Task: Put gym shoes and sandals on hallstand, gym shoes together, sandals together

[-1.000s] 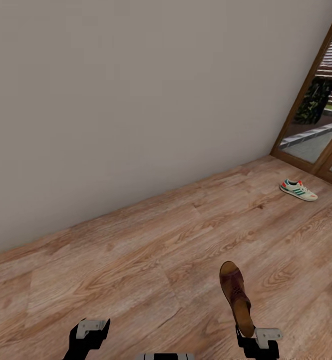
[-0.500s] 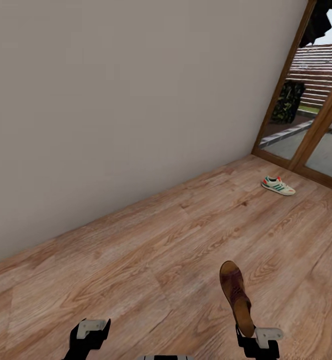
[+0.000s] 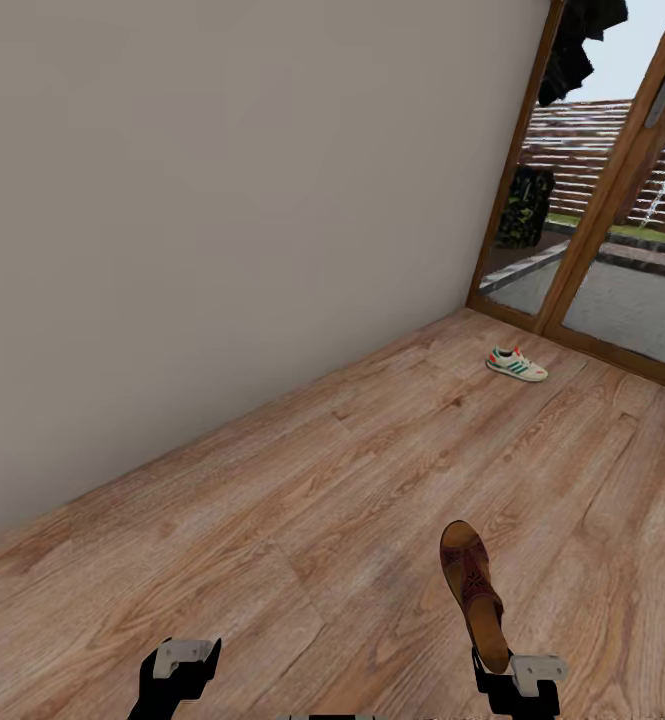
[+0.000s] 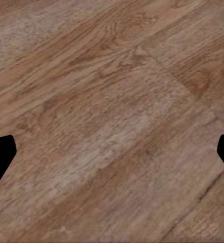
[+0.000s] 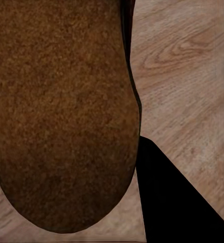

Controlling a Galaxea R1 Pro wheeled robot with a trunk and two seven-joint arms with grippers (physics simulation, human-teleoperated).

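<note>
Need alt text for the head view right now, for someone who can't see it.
The right gripper holds a brown sandal above the wood-plank floor, while the left gripper is empty. A gym shoe lies far off near a glazed door, beside a plain grey wall.

A plain beige-grey wall [image 3: 222, 220] ran along the left, slanting away toward the far right. Wood-grain plank flooring [image 3: 322, 520] in light brown covered the near ground. At the far right stood a wood-framed glass door [image 3: 612, 200], with pale sky, a slatted fence [image 3: 592, 150] and dark foliage outside in daylight.
</note>
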